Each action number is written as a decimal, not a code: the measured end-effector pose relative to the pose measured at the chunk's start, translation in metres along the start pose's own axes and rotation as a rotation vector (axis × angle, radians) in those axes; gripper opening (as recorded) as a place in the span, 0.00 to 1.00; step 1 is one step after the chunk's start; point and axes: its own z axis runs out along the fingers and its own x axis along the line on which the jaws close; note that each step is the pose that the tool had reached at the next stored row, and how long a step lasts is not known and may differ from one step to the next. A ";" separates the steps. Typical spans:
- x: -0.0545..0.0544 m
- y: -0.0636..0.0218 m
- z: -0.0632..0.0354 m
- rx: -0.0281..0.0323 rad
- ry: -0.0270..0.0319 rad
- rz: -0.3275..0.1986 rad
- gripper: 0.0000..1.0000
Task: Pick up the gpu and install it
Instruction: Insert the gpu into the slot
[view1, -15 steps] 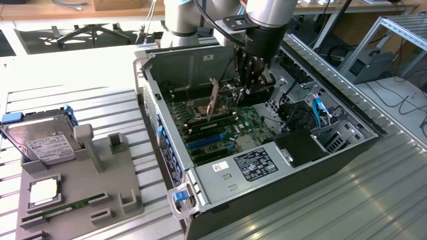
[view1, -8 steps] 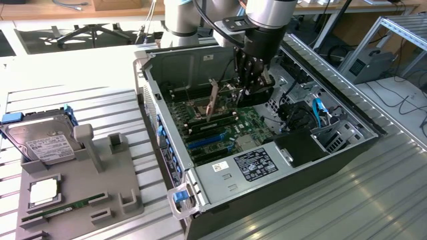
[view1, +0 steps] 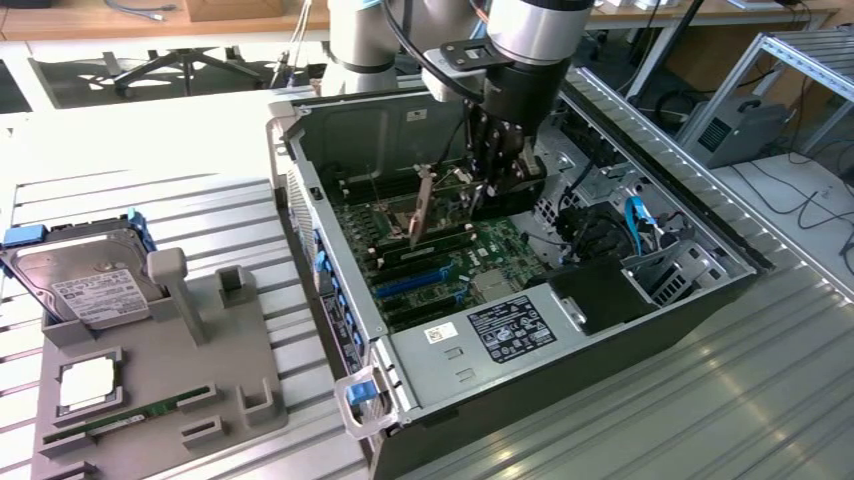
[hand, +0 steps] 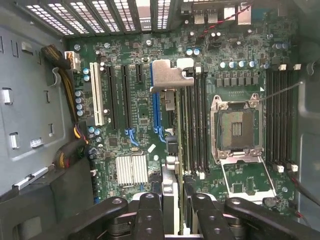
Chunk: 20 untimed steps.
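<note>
The gpu looks light and stiff, a thin bare card. I judge it fragile along its contact edge and around its parts, with little to stop it twisting in a narrow grip. It is best taken by the flat faces near the upper edge, clear of the silver bracket and the connector. That is about how it is held: the gripper reaches down into the open case, its fingers partway closed and pinching the card between them. In the wrist view the gpu stands on edge over the board, between the blue slot and the RAM slots, its bracket end away from the fingers. In the exterior view the card hangs slightly tilted, toward the case's far side. Whether its lower edge touches the board I cannot tell.
</note>
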 end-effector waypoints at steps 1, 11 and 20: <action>0.001 0.0002 0.0004 0.0000 -0.0001 0.000 0.27; 0.006 0.0050 0.0039 0.0001 -0.0001 0.000 0.27; 0.007 0.0111 0.0052 0.0000 0.0000 0.000 0.27</action>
